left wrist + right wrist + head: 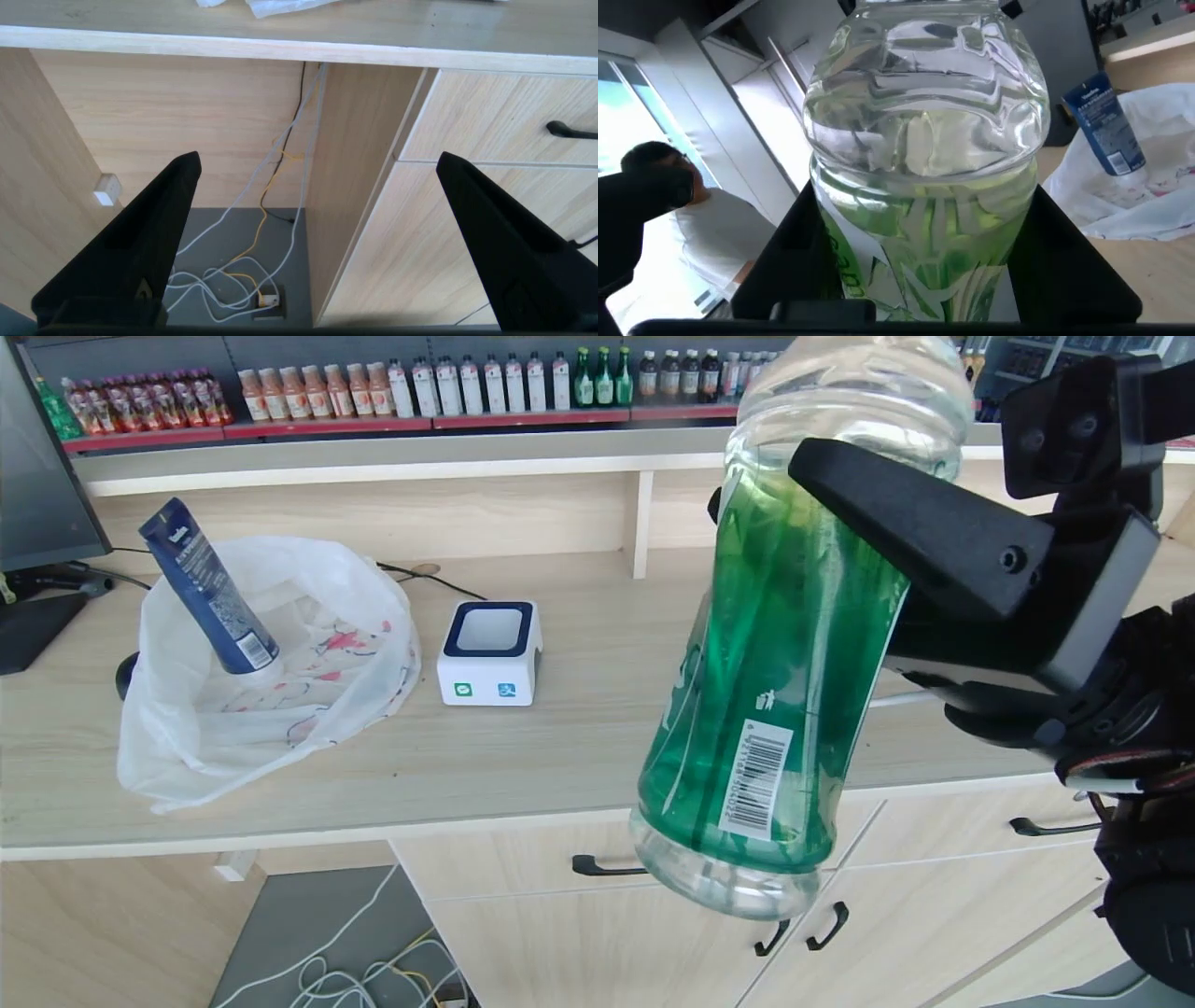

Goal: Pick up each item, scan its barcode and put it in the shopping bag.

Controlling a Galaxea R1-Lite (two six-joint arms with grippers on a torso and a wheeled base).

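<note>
Within the right hand [810, 490], bottle [775, 700] tilts near upright.

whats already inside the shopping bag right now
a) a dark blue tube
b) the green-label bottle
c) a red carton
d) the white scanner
A: the dark blue tube leans inside the white shopping bag, while the green-label bottle is up in the right end effector and the scanner sits on the counter beside the bag.
</note>
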